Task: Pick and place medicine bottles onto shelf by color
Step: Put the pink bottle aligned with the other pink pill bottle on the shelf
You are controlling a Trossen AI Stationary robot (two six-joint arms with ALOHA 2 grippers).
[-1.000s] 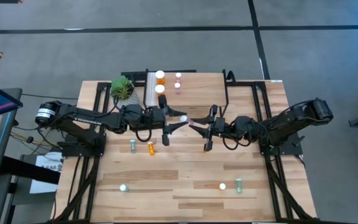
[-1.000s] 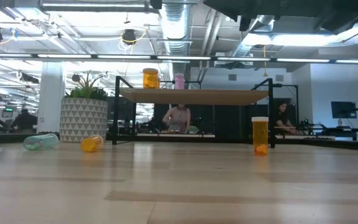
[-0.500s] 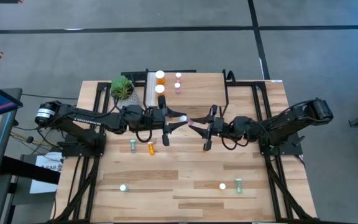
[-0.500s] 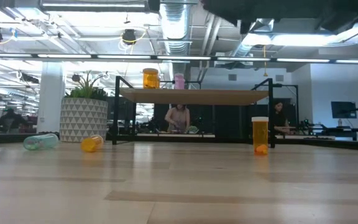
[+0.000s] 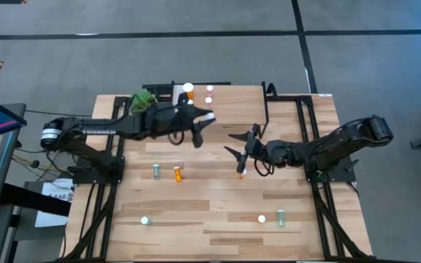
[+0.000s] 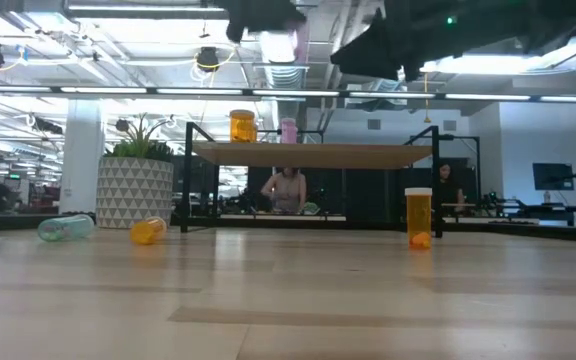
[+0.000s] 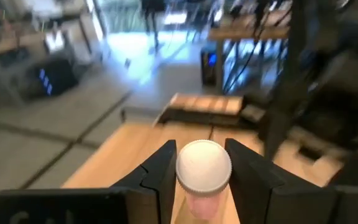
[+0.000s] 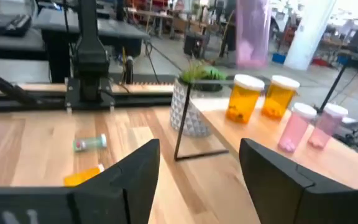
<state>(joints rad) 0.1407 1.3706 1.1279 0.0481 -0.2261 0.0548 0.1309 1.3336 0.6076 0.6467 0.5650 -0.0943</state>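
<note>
The small pink cylindrical medicine bottle with a round white cap (image 7: 203, 171) is sitting clamped between the two dark fingers of the left tool (image 5: 202, 121), cap facing the wrist camera, its pale pink body showing below the cap. The left tool is hanging above the far-left part of the low light-wood shelf on thin black legs (image 5: 232, 102), just beside the two orange bottles with white caps (image 5: 188, 88) and two pink bottles (image 5: 210, 90) standing there. The right tool (image 5: 237, 146) is hovering over the middle of the plank surface (image 5: 218, 204) with its fingers spread wide and nothing between them.

A second ago both tools were meeting at mid-surface over the pink bottle; now the left tool has carried it toward the shelf's far-left end, while the right tool has let go and pulled back slightly.
</note>
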